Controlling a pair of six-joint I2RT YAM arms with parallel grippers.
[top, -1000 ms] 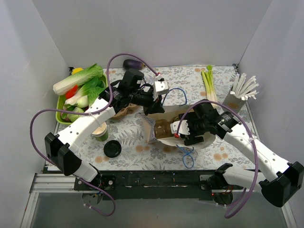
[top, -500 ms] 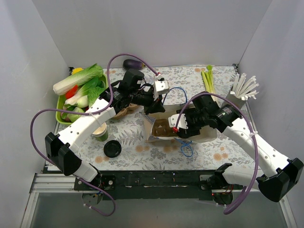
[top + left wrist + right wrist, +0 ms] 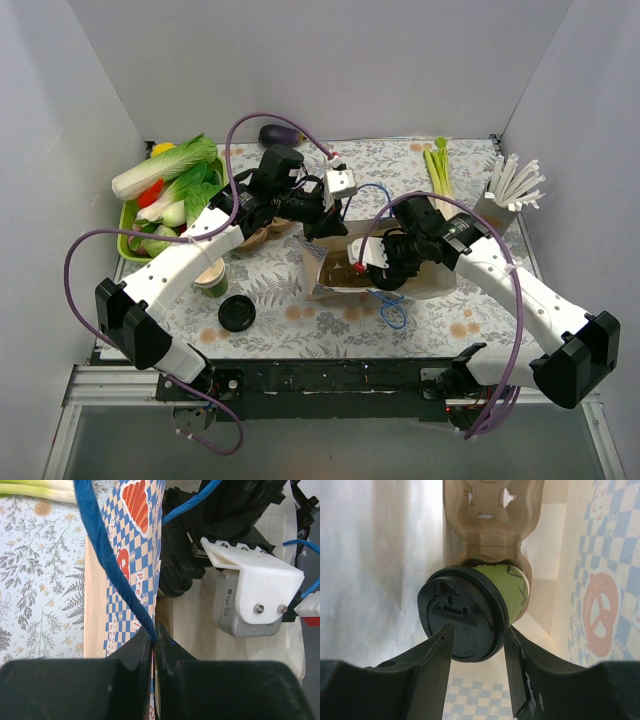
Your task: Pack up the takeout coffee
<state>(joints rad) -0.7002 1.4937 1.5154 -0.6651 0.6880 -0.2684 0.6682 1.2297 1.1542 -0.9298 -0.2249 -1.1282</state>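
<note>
The takeout coffee [image 3: 461,621], a green cup under a black lid, stands in a brown pulp carrier [image 3: 492,525] inside the chequered paper bag [image 3: 600,555]. My right gripper [image 3: 478,630] reaches into the bag's mouth. Its jaws are partly open just short of the lid, one fingertip [image 3: 510,635] at the lid's rim, and nothing is clamped. In the top view the right gripper [image 3: 372,268] hides the cup. My left gripper [image 3: 154,635] is shut on the bag's rim where the blue handle [image 3: 107,555] runs, and it holds the bag [image 3: 425,285] open.
A green tray of vegetables [image 3: 128,218] sits at the left. Stacked green cups [image 3: 211,277] and a loose black lid [image 3: 237,314] stand near the left arm. At the back are an aubergine [image 3: 280,134], a leek [image 3: 440,175] and a holder of white sticks [image 3: 512,188].
My right gripper has moved up and left a little inside the bag's mouth, and its jaws have narrowed. The left gripper has held still on the bag.
</note>
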